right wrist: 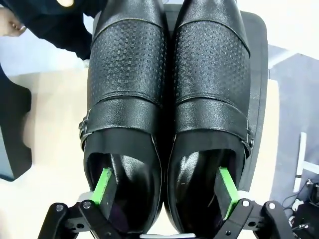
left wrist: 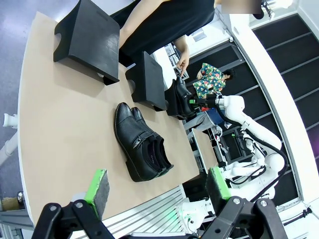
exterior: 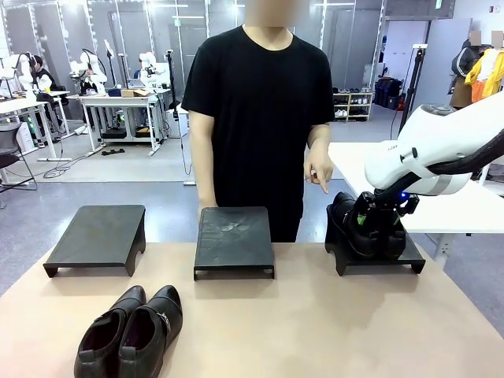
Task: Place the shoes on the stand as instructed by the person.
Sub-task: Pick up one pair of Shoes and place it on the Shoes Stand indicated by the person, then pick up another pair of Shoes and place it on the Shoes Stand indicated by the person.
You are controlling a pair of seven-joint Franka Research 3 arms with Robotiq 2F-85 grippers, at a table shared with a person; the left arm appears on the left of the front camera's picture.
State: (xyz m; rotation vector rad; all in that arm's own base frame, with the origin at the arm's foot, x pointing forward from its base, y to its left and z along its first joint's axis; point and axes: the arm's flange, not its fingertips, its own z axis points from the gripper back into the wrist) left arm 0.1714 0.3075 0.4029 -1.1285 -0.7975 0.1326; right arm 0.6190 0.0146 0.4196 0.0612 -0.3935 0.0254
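Sitting side by side on the right stand [exterior: 411,260], a low black slab on short legs, is a pair of glossy black shoes [right wrist: 169,74] with dimpled fronts and buckled straps. The right gripper [right wrist: 164,191] has one green-padded finger down in each shoe opening, jaws spread wide, released. The person's hand [exterior: 319,169] points down towards that stand. The middle stand [exterior: 234,236], scuffed, and the left stand [exterior: 98,235] have bare matte tops. A second pair [exterior: 130,335], smooth-toed and strapped, lies on the tan table [exterior: 315,331]. The left gripper [left wrist: 157,186] hangs above the table, jaws apart, grasping nothing.
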